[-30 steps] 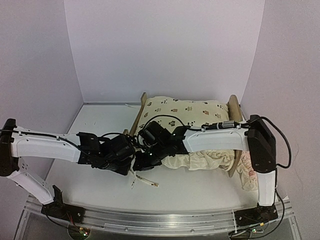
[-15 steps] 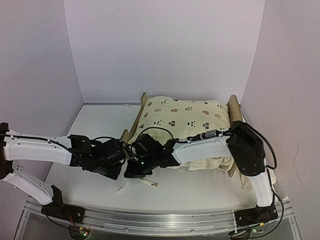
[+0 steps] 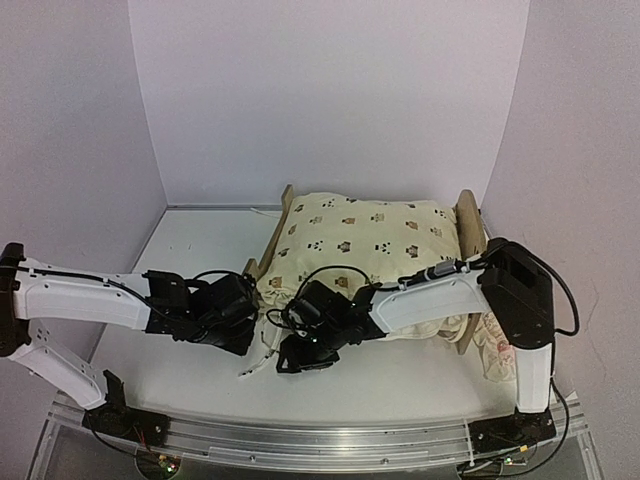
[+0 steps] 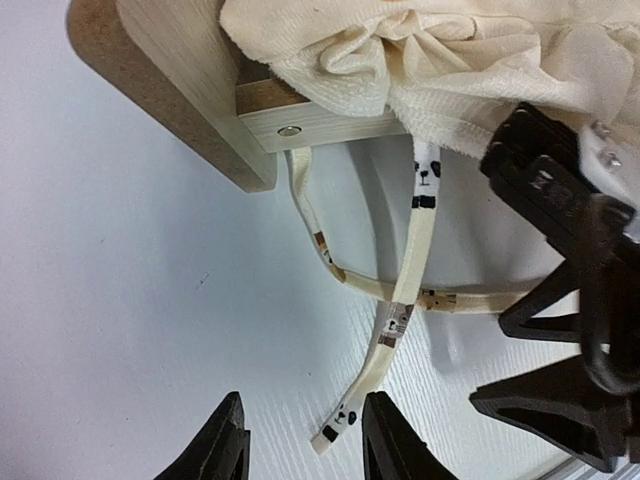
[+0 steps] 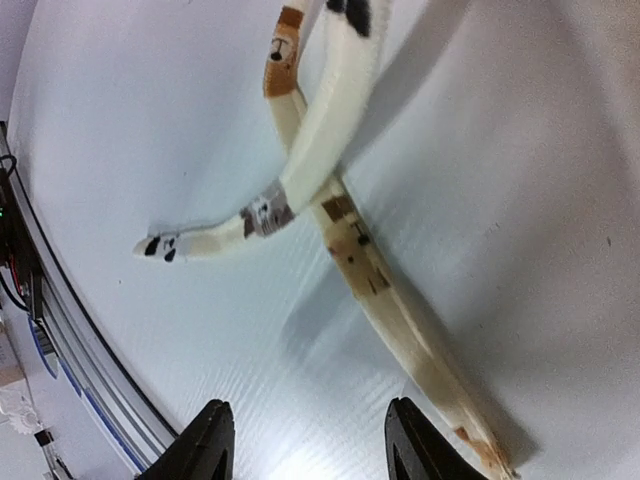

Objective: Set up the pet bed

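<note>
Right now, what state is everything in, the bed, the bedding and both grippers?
Pet bed: standing upright on the table.
Cushion: lying on the bed, ruffle hanging over the near side.
Ties: untied, crossing loosely on the table.
Left gripper: open, empty.
Right gripper: open, empty, over the ties.
Pink pillow: on the table beside the bed.

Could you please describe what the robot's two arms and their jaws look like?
The left arm and right arm match: white shells on the long links, black joints and wrists, thin black cables looping alongside. The left gripper and right gripper each carry two matte black jaws with rounded tips. No markings show.
</note>
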